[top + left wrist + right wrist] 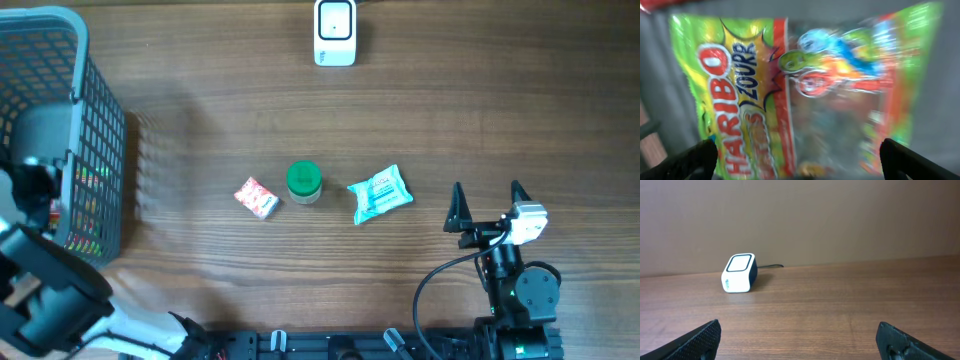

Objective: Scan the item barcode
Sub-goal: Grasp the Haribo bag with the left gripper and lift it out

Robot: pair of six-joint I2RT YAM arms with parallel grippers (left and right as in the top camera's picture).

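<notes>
A bright green and orange Haribo sweets bag (pixel 765 95) fills the left wrist view, lying inside the grey basket (pixel 95 120), and the picture is blurred. My left gripper (pixel 797 150) hangs right over it, open, with its dark fingertips (pixel 700 155) far apart at the bag's two sides and nothing clamped. In the overhead view the left arm reaches into the basket and its fingers are hidden. The white barcode scanner (pixel 334 32) stands at the table's far edge, also visible as the scanner (pixel 739 273). My right gripper (pixel 487 195) rests open and empty at the front right.
On the wooden table's middle lie a small red and white packet (pixel 256 198), a green-lidded jar (pixel 303 182) and a teal wrapped packet (pixel 380 193) in a row. The colourful Haribo bag shows through the basket's mesh. The scanner's cable runs off the far edge.
</notes>
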